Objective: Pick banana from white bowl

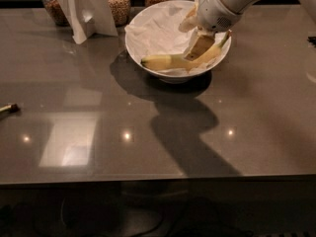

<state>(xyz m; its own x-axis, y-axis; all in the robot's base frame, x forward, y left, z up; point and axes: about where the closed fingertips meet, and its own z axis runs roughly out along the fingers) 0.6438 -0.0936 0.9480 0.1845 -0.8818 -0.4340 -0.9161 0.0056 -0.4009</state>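
Observation:
The white bowl (148,51) stands at the back middle of the grey table. The yellow banana (165,62) lies across its front, with the stem end pointing up to the right rim. A crumpled white paper lines the bowl behind it. My gripper (195,33) reaches down into the right half of the bowl from the upper right. It is open. One tan finger (200,46) is right at the banana's right half and the other is further back over the paper. The banana rests in the bowl.
Three glass jars of grain (118,4) stand along the back edge. A folded white card stand (86,9) is left of the bowl. A small stick-like object (7,108) lies at the left edge. The arm's shadow falls on the table in front of the bowl.

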